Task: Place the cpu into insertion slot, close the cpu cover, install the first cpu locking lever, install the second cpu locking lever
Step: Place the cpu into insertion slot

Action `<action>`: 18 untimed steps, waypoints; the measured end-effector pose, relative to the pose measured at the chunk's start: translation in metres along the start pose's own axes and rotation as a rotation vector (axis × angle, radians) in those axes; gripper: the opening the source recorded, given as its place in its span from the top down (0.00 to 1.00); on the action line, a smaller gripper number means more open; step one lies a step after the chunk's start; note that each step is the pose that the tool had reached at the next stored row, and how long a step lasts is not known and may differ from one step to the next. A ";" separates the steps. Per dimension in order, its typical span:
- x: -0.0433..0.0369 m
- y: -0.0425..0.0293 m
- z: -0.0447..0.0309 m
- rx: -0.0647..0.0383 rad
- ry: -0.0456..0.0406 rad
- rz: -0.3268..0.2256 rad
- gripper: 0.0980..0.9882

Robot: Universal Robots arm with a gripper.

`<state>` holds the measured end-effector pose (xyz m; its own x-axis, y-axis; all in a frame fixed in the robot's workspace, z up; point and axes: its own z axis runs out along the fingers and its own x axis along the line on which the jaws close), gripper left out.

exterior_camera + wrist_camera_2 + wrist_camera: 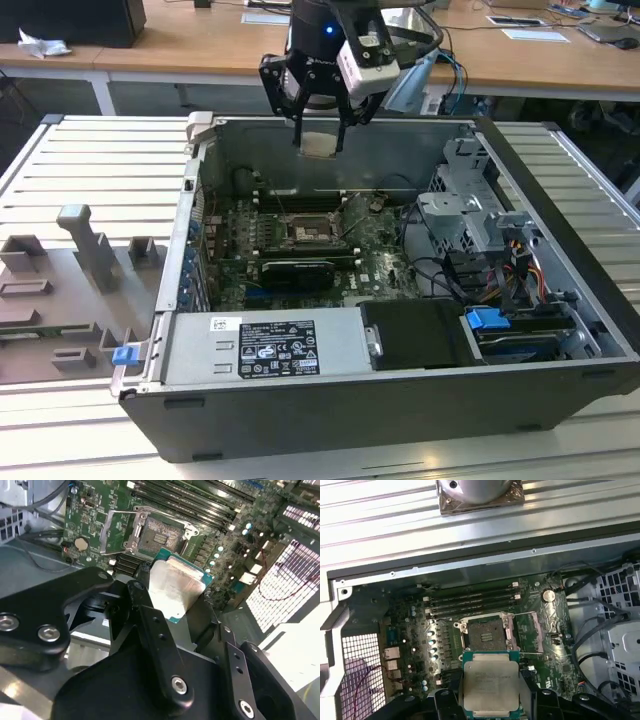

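Observation:
My gripper (320,138) hangs over the board in the open computer case (300,420), shut on the cpu (320,145), a flat pale square chip. Both wrist views show the cpu (176,587) (490,687) held by its edges between the black fingers (145,605). Below it on the green board lies the insertion slot (304,233) (159,535) (485,635), dark and uncovered. The cpu cover (527,630) (119,530), a silvery frame, is flipped open beside the slot. The cpu is well above the slot and apart from it.
Long black memory slots (470,600) run beside the socket. A black card (295,270) sits in front of it. The labelled power supply (275,345) sits at the case's front left; the drive cage (470,215) and cables (520,270) fill the exterior view's right. A grey fixture tray (70,290) lies outside on the left.

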<state>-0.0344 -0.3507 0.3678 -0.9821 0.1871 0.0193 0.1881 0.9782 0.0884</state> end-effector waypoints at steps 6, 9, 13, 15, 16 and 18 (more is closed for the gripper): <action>0.0000 -0.0002 0.0025 -0.003 -0.0150 0.169 0.51; -0.0001 -0.0003 0.0041 -0.005 -0.0212 0.238 0.51; -0.0001 -0.0006 0.0072 -0.007 -0.0328 0.377 0.51; -0.0001 -0.0007 0.0080 -0.008 -0.0359 0.414 0.51; -0.0001 -0.0008 0.0086 -0.008 -0.0379 0.439 0.51; -0.0002 -0.0009 0.0100 -0.009 -0.0427 0.502 0.51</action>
<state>-0.0344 -0.3507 0.3577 -0.7695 0.6383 0.0209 0.6374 0.7656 0.0872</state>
